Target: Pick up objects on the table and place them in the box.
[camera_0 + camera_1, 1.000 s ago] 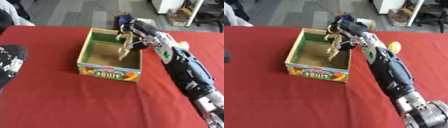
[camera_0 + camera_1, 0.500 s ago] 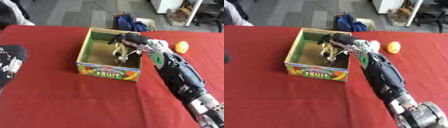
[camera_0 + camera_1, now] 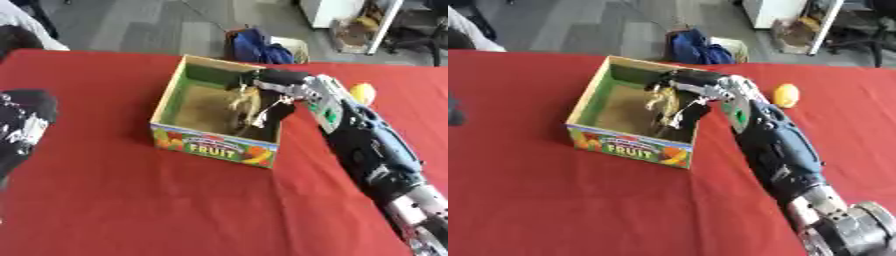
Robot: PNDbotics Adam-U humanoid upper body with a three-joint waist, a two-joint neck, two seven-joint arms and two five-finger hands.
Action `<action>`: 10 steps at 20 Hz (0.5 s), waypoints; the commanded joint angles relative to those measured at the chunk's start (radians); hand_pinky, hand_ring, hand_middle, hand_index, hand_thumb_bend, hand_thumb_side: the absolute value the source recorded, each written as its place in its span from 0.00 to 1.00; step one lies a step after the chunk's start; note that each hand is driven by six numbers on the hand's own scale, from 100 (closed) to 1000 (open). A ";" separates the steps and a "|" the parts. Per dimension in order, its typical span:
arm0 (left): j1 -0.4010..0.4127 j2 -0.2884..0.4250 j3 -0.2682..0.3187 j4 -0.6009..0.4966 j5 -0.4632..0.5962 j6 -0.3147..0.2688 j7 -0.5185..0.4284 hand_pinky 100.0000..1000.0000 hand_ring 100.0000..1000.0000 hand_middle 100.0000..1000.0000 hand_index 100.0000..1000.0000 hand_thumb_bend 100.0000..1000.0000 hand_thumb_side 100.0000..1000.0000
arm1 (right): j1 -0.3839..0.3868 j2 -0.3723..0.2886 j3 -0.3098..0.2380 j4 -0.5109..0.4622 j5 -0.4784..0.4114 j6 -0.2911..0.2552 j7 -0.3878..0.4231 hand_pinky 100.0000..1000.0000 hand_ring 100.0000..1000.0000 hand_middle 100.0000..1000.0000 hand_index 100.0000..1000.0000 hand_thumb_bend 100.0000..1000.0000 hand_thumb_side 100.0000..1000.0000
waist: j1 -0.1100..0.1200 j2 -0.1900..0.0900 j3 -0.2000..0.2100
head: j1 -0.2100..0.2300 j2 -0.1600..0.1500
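An open cardboard box (image 3: 213, 145) with "FRUIT" printed on its front wall stands on the red table (image 3: 131, 200). My right hand (image 3: 278, 85) reaches in over the box's right wall, low inside it. Its fingers are spread open about a pale tan object (image 3: 244, 102), whose shape is blurred. A yellow-orange fruit (image 3: 786, 95) lies on the cloth to the right of my right forearm. My left hand (image 3: 21, 125) shows as a black shape with white marks at the left edge, away from the box.
Beyond the table's far edge, a blue bag (image 3: 257, 46) lies on the grey floor, with white furniture at the back right. Red cloth stretches in front of and left of the box.
My right hand has gone down from above the box's far right corner into the box, with the pale object still at its fingers. The left hand has stayed put.
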 commanded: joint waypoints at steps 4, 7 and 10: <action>-0.004 0.017 0.011 -0.013 -0.002 0.000 0.000 0.65 0.58 0.55 0.65 0.38 0.41 | -0.048 -0.080 -0.015 -0.071 -0.032 -0.054 0.174 0.93 0.92 0.88 0.95 0.33 0.37 | -0.001 -0.024 -0.007 | 0.011 -0.013; -0.002 0.019 0.012 -0.012 -0.003 0.001 0.001 0.65 0.58 0.55 0.65 0.38 0.41 | -0.051 -0.098 -0.020 -0.075 -0.068 -0.053 0.206 0.93 0.91 0.87 0.94 0.32 0.38 | -0.004 -0.025 -0.012 | 0.016 -0.013; -0.001 0.020 0.013 -0.011 -0.003 0.001 0.001 0.65 0.58 0.55 0.65 0.38 0.41 | -0.052 -0.109 -0.024 -0.071 -0.131 -0.049 0.251 0.93 0.90 0.85 0.93 0.30 0.39 | -0.007 -0.027 -0.016 | 0.019 -0.013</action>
